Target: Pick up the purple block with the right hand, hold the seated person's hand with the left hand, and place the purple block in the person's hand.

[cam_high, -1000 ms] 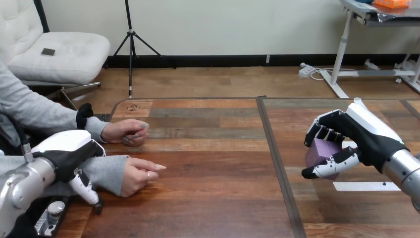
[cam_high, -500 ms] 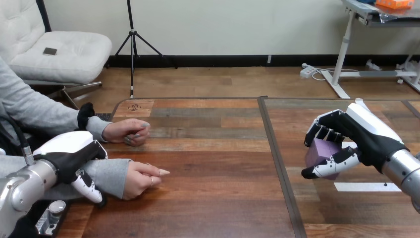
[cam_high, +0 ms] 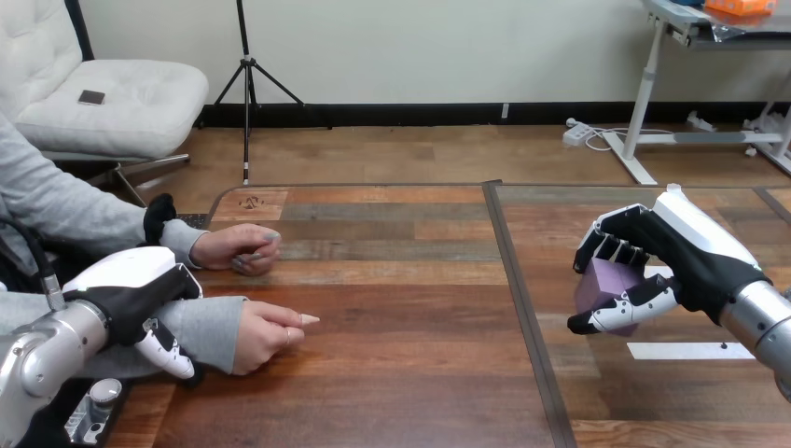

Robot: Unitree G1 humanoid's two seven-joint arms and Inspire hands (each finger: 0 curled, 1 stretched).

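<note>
Holding steady over the wooden table (cam_high: pixel 401 373) at the head view's right, the right hand (cam_high: pixel 686 257) keeps fingers and thumb curled round the small purple block (cam_high: pixel 604 285). The left hand (cam_high: pixel 135 294) has settled, thumb curled over the person's grey-sleeved forearm (cam_high: pixel 201 327), just behind the person's hand (cam_high: pixel 266 334); the handover looks next.

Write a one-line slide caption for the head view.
Right robot hand grips the purple block; left robot hand lies over the person's sleeved wrist.

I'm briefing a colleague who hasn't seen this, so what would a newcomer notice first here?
The right hand, at the view's right, is curled round the purple block. At the left, the left hand grips the person's forearm, just behind the person's nearer hand resting on the table.
</note>
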